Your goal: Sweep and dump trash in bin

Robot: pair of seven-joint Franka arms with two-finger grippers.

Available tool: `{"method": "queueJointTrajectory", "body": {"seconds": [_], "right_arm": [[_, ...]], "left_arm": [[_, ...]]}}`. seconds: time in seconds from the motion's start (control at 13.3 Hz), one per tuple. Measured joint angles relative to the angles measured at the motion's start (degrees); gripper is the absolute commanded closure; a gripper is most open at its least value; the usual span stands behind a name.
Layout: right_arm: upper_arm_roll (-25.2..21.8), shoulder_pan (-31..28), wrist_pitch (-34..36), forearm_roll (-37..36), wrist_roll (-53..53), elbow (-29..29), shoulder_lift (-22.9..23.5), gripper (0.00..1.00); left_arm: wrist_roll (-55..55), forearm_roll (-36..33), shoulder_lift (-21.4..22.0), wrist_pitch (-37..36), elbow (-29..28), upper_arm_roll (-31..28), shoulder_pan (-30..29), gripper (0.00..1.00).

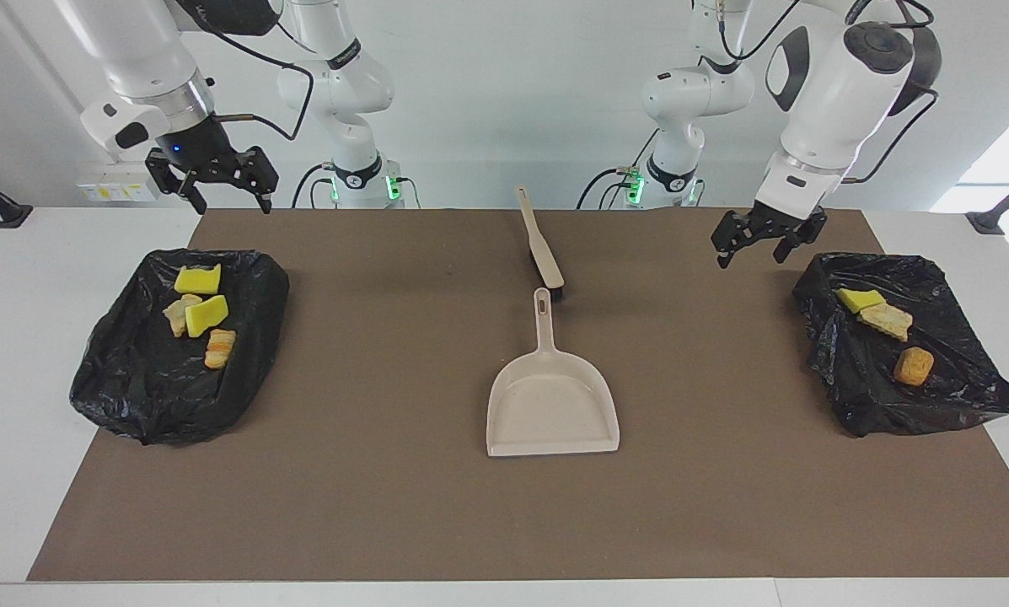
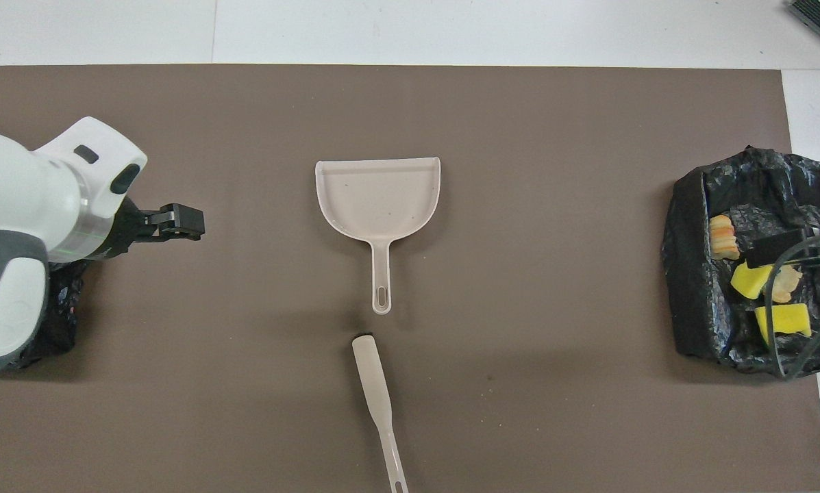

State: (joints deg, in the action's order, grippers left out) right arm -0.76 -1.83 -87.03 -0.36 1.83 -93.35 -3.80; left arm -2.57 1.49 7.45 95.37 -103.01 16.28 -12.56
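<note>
The trash lies in two black-bag-lined bins. The bin (image 1: 133, 379) at the right arm's end holds two yellow sponge chunks (image 1: 206, 314) and two bread-like lumps (image 1: 220, 347); it also shows in the overhead view (image 2: 690, 274). The bin (image 1: 959, 396) at the left arm's end holds a yellow chunk (image 1: 860, 298) and two tan lumps (image 1: 914, 366). My right gripper (image 1: 230, 202) hangs open and empty, high over its bin. My left gripper (image 1: 753, 253) is open and empty over the mat beside its bin (image 2: 60, 322).
A beige dustpan (image 1: 552, 396) lies empty at the middle of the brown mat (image 1: 369, 472), handle toward the robots. A beige brush (image 1: 542, 244) lies nearer to the robots, its head at the dustpan's handle. No trash shows on the mat.
</note>
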Motion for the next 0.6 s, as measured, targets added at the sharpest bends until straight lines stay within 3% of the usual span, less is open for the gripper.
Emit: {"method": "queueJointTrajectory", "body": {"seconds": [0.3,0.6], "right_arm": [[0.0,0.0,0.0,0.01,-0.03,0.11,0.0,0.0],[0.0,0.0,-0.18,0.02,-0.03,0.11,0.0,0.0]], "left_arm": [[0.41,0.0,1.01,-9.82,9.05,-0.29,0.03,0.0],[1.17,0.0,2.93,-10.73,7.42,-0.27,0.06,0.0]]}}
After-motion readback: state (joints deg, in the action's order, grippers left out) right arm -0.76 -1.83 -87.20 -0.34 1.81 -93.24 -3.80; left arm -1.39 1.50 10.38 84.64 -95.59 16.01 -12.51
